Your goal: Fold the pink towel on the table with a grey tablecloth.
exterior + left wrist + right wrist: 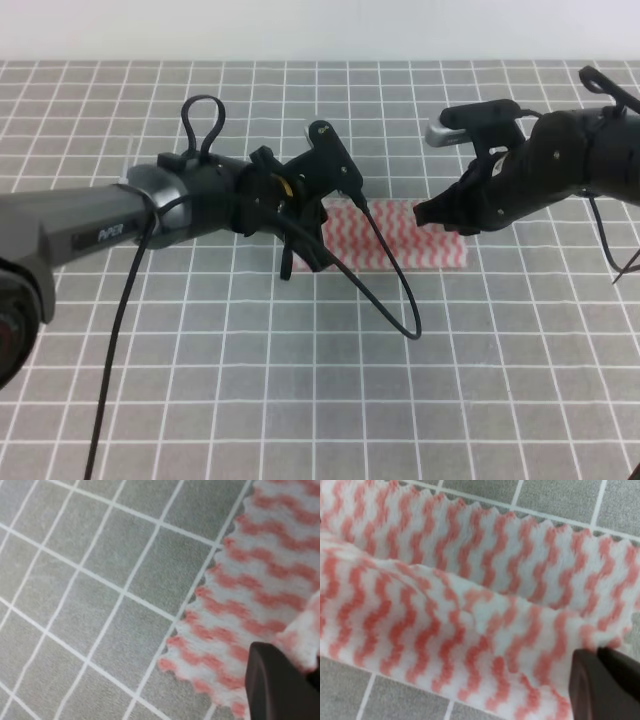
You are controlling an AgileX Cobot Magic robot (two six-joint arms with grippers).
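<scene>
From the high view I see the pink towel (400,236) lying on the table with a grey tablecloth (300,400), a little behind the middle of it, stretched sideways as a long strip; my left gripper (303,258) is down at the strip's left end and my right gripper (432,214) at its upper right part, each covering some of the cloth; a black cable (385,285) loops from the left arm across the towel's front edge onto the grid

On my left wrist view the towel's zigzag edge (200,630) lies flat on the grey squares, and a raised bit of cloth sits against the dark finger (277,685) at the lower right; that pincer looks clamped on the towel

On my right wrist view one layer is lifted into a fold (445,630) over the flat layer behind it, and the cloth runs in between the dark fingertips (605,685) at the lower right corner, pinched there
</scene>
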